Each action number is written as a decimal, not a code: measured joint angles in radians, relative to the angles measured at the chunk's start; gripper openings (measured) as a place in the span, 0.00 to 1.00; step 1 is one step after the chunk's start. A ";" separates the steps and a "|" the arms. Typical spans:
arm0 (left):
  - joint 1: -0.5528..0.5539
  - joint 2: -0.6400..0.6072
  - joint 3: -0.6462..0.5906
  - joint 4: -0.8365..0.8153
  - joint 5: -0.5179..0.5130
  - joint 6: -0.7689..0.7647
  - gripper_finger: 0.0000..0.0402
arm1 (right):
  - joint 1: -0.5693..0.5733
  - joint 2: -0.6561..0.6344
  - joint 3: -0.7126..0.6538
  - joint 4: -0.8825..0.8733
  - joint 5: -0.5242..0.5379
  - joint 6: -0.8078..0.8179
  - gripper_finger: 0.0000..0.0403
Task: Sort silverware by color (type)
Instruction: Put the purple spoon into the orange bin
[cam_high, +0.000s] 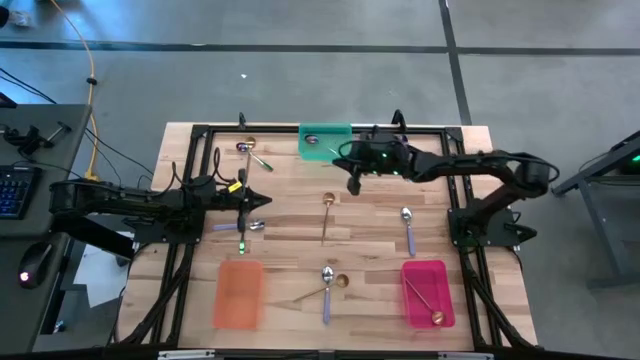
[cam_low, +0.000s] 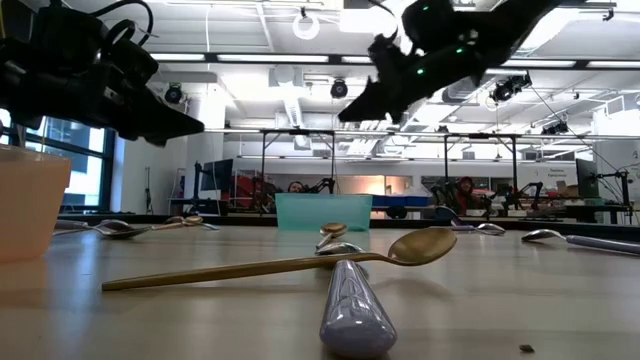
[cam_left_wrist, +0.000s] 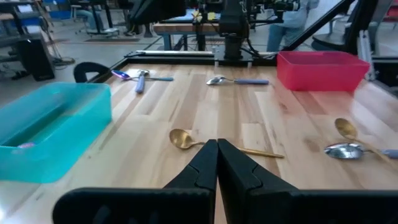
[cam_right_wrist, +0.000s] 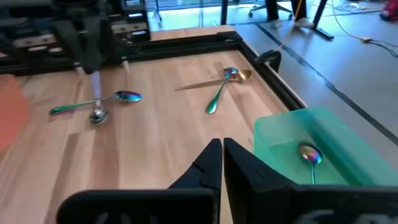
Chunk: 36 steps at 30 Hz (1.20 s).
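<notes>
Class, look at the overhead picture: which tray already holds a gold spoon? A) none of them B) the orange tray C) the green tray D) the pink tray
D: a gold spoon lies inside the pink tray, while the orange tray shows no spoon and the green tray holds an iridescent spoon.

Bright overhead light, soft shadows, blurred foreground

table (cam_high: 290, 215): pale wood planks, black frame | on it: orange tray (cam_high: 239, 292), green tray (cam_high: 322, 141), pink tray (cam_high: 428, 292), scattered spoons (cam_high: 328, 214)
</notes>
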 joint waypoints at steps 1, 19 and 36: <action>0.000 0.000 0.000 0.000 0.007 -0.009 0.00 | 0.003 -0.020 -0.016 0.001 -0.001 0.000 0.00; 0.000 0.000 0.012 -0.008 0.010 -0.029 0.00 | 0.000 -0.420 -0.172 -0.159 -0.002 0.000 0.00; 0.002 0.000 0.012 0.107 -0.106 0.057 0.00 | -0.018 -0.405 -0.458 0.338 -0.031 -0.007 0.00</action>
